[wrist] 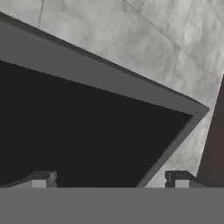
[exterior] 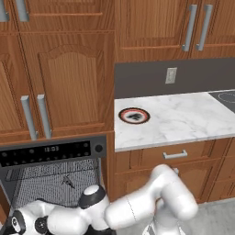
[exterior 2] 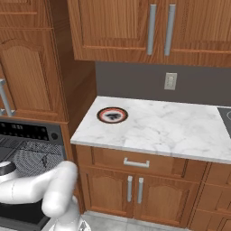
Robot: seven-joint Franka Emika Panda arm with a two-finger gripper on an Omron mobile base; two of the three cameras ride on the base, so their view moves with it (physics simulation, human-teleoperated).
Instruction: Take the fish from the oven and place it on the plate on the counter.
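Note:
The fish [exterior: 69,182] [exterior 2: 44,160] is a tiny dark shape lying on the wire rack inside the open oven [exterior: 50,150] [exterior 2: 27,131]. The plate [exterior: 134,115] [exterior 2: 112,115], orange-red rimmed with a dark pattern, sits on the white marble counter [exterior: 183,119] [exterior 2: 171,128] near its left end. My arm reaches low and left in front of the oven. In the hand view my gripper [wrist: 110,179] is open, its fingertips [wrist: 41,178] wide apart with nothing between them. It looks down on the oven's lowered dark door [wrist: 87,131] and its grey edge.
Wooden cabinets with grey handles surround the oven and hang above the counter. A drawer [exterior: 175,155] [exterior 2: 135,162] sits under the counter. A black cooktop [exterior: 225,98] lies at the counter's right end. Grey tiled floor [wrist: 153,39] shows beyond the door.

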